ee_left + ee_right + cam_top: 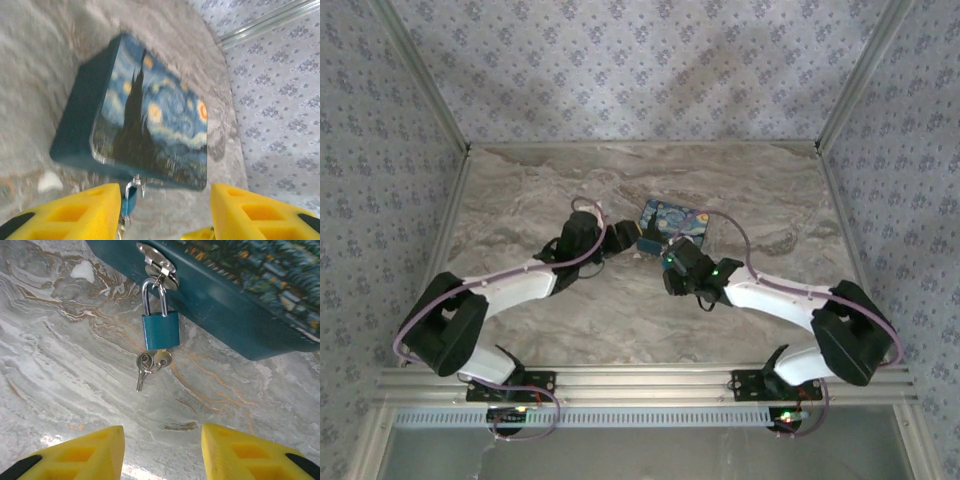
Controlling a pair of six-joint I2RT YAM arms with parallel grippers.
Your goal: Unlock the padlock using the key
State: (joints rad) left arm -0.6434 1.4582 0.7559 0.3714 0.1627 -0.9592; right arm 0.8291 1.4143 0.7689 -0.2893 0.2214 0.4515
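The padlock (160,330) hangs by its silver shackle from the hasp (156,264) on the side wall of the box (225,305), its blue body lying on the marble table (65,350). A key (163,358) sits at its lower end, with a ring and a second key (141,376) beside it (the right wrist view shows all this sharply). The left wrist view is blurred and cuts off the lock's lower end, but it shows the box's swirl-printed lid. There the lock lies just beside one finger of the left gripper (165,215). That gripper and the right gripper (160,452) both have their fingers apart, clamping nothing. From above, the box lies mid-table, slightly right of centre, with the left gripper at its left and the right gripper at its near side.
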